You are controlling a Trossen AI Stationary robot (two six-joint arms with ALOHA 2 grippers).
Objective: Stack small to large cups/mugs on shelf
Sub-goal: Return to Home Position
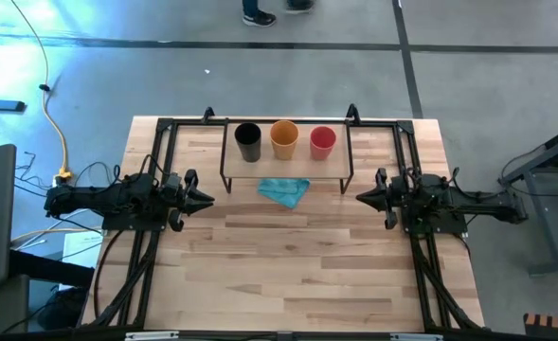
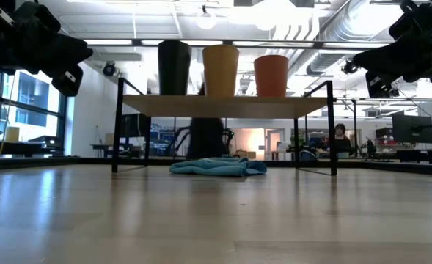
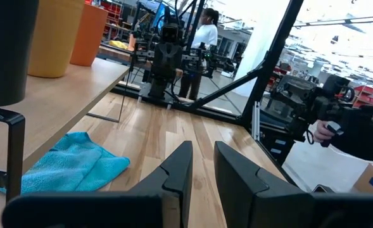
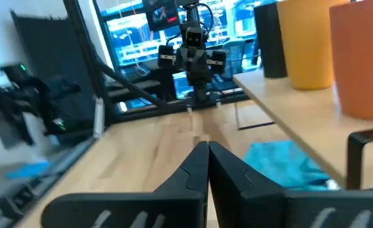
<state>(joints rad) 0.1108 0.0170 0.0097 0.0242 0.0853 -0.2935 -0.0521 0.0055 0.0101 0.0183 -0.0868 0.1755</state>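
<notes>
Three cups stand upright on their bases in a row on the shelf (image 1: 302, 169): the black cup (image 1: 248, 140) at the left, the yellow-orange cup (image 1: 284, 138) in the middle, and the red-orange cup (image 1: 322, 141) at the right. None is inside another. The low view shows the same row: black (image 2: 174, 67), yellow-orange (image 2: 221, 70), red-orange (image 2: 271, 75). My left gripper (image 1: 207, 199) hovers left of the shelf, empty, with a narrow gap between its fingers (image 3: 202, 158). My right gripper (image 1: 362, 198) hovers right of the shelf, shut and empty (image 4: 208, 152).
A light blue cloth (image 1: 283, 190) lies crumpled on the table at the shelf's near edge, partly under it, and also shows in the low view (image 2: 217, 167). The shelf's thin black legs (image 2: 116, 125) stand on the table. Bare wood table lies nearer than the cloth. A person's feet show beyond the far edge.
</notes>
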